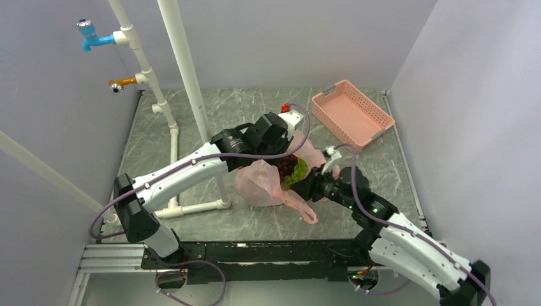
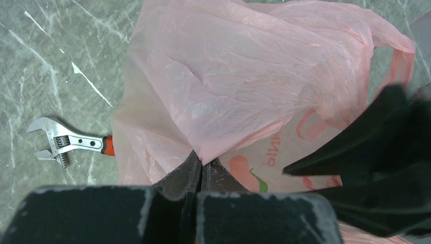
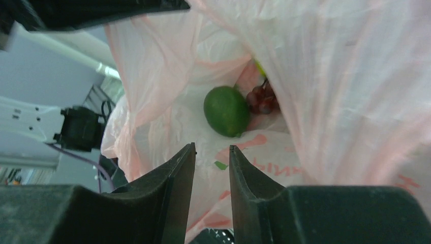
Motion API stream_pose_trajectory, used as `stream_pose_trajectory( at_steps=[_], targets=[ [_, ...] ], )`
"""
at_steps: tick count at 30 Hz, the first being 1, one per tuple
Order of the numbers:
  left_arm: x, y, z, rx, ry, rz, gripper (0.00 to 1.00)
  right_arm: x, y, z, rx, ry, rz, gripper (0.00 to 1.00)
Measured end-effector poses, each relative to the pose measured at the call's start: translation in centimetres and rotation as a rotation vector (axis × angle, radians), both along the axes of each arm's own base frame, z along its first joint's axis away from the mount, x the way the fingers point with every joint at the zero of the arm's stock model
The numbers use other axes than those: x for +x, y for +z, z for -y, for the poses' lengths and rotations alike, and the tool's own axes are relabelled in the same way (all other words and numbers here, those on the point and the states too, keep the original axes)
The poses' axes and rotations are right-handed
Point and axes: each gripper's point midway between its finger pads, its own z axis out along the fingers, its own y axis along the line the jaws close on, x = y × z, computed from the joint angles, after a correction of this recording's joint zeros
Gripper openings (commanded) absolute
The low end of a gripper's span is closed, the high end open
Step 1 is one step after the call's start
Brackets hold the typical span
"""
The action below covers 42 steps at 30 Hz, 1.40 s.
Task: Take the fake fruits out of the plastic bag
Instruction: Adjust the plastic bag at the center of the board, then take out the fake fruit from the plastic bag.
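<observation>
While the left claw [image 2: 199, 175] is clenched on a fold of the plastic bag [image 2: 244, 76], pinching the thin pink film, the right claw [image 3: 212, 157] stands released. Its two fingers are a little apart with nothing between them, aimed straight into the bag's mouth. Just beyond its tips a round green fruit [image 3: 226, 111] lies on the bag's lower wall, with the dark grape bunch [image 3: 262, 99] touching its right side. A sliver of something yellow-green peeks out above them. From overhead the bag sits mid-desk [image 1: 255, 108] between the two arms, the dark grapes and a light green grape bunch [image 1: 297, 174] showing at its mouth. All the fruit I can see is inside. To my eye the green fruit is the one to go for. The fingers look too narrow for it, so they should spread wider, slide in low and straddle its middle without snagging loose film. It looks glossy, so a gentle squeeze and a straight pull back out seem safest, with the left claw holding the mouth open. A wrench [image 2: 66, 142] lies beside the bag, and a pink basket [image 1: 351, 111] sits close by at the back right.
</observation>
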Motion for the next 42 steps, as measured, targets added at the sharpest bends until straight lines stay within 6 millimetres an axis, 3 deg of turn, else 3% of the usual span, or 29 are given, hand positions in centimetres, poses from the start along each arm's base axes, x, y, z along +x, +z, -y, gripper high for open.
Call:
stream_pose_trajectory(
  at_steps=[3, 9, 12, 14, 16, 18, 20, 22, 24, 27, 32, 35, 39, 42],
  targets=[
    [0.0, 0.0, 0.0, -0.003, 0.002, -0.001, 0.0, -1.7, -2.1, -2.5, -0.053, 0.095, -0.042, 0.34],
    [0.0, 0.1, 0.0, -0.004, 0.003, -0.001, 0.0, -7.8, -6.1, -6.6, -0.128, 0.272, -0.066, 0.33],
    [0.0, 0.1, 0.0, -0.004, 0.003, -0.001, 0.0, -9.5, -9.4, -7.4, -0.199, 0.29, -0.103, 0.32],
    [0.0, 0.1, 0.0, -0.004, 0.003, -0.001, 0.0, -9.6, -11.4, -7.1, -0.259, 0.265, -0.132, 0.32],
    [0.0, 0.0, 0.0, -0.002, 0.003, -0.003, 0.0, -9.0, -12.2, -6.6, -0.29, 0.217, -0.14, 0.36],
    [-0.1, 0.0, -0.1, 0.0, 0.004, -0.006, 0.0, -8.2, -11.7, -6.0, -0.29, 0.159, -0.125, 0.43],
    [-0.1, -0.1, -0.1, 0.0, 0.005, -0.007, 0.0, -7.2, -10.4, -5.1, -0.272, 0.093, -0.098, 0.62],
    [-0.1, -0.2, -0.1, -0.001, 0.009, -0.012, 0.0, -5.7, -7.9, -4.0, -0.224, -0.008, -0.062, 0.83],
    [-0.2, -0.5, -0.2, 0.001, 0.014, -0.019, 0.0, -4.5, -5.5, -3.0, -0.159, -0.098, -0.038, 0.87],
    [-0.4, -1.1, -0.3, 0.01, 0.014, -0.031, 0.0, -2.7, -3.4, -1.5, -0.1, -0.216, 0.005, 0.87],
    [-0.5, -1.2, -0.3, 0.006, 0.016, -0.039, 0.0, 0.4, -3.4, 0.3, -0.162, -0.378, 0.025, 0.78],
    [-0.6, -1.0, -0.3, -0.001, 0.017, -0.042, 0.0, 2.6, -4.1, 1.1, -0.204, -0.469, -0.004, 0.7],
    [-0.7, -0.9, -0.1, -0.016, 0.016, -0.049, 0.0, 5.6, -5.9, 3.0, -0.258, -0.605, -0.057, 0.73],
    [-0.8, -1.0, 0.0, -0.024, 0.016, -0.058, 0.0, 6.6, -7.4, 3.1, -0.298, -0.655, -0.097, 0.74]
  ],
)
